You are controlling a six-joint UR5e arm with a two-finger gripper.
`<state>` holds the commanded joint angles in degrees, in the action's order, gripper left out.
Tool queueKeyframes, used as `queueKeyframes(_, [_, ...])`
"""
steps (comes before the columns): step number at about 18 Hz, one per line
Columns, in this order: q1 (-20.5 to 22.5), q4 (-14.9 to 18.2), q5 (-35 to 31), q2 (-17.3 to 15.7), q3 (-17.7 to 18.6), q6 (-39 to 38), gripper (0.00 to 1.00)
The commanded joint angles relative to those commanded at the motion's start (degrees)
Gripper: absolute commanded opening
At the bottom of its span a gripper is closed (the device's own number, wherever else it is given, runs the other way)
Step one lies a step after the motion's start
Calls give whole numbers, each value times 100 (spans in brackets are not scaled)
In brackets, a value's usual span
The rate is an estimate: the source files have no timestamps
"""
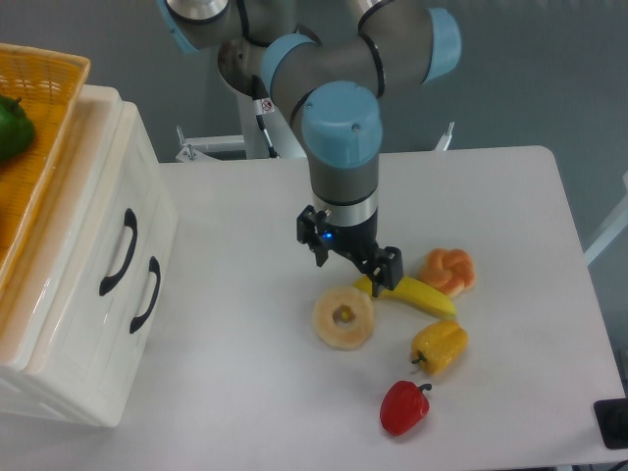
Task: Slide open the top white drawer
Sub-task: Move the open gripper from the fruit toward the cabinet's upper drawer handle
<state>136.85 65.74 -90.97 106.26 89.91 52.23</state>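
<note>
White desk (245, 226) fills most of your view, with your grey and blue arm reaching down over its middle. Your tool (350, 263) hangs well above the desk surface, pointing down, its two black fingers (389, 270) spread apart with nothing between them.

Your target, the top white drawer (103, 221), sits at the far left in a glossy cream cabinet (69, 324) that is seen from above and at an angle. It is shut, flush with the cabinet front, and carries one curved black handle (120, 253). Just beside it is the lower drawer (123, 334) with its own black handle (146, 294), also shut. An orange wicker basket (39, 147) rests on top of the cabinet, holding a green pepper (12, 128) at the frame's left edge.

Your tool is well apart from the drawer handle, with bare desk between them. Crowded around the tool, on its right and below, are several play foods: a banana (417, 294) just beside the right finger, a pale pineapple ring (343, 318) just below the tool, an orange bread roll (448, 271) to the right, a yellow bell pepper (440, 347) and a red bell pepper (404, 407) nearer the front edge.
</note>
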Motion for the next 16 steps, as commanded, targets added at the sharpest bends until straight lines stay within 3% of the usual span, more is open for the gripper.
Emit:
queueKeyframes(11, [-835,-17,18,79,18,-2047,100])
queueKeyframes(16, [-967,9,35,62,17,-2427,100])
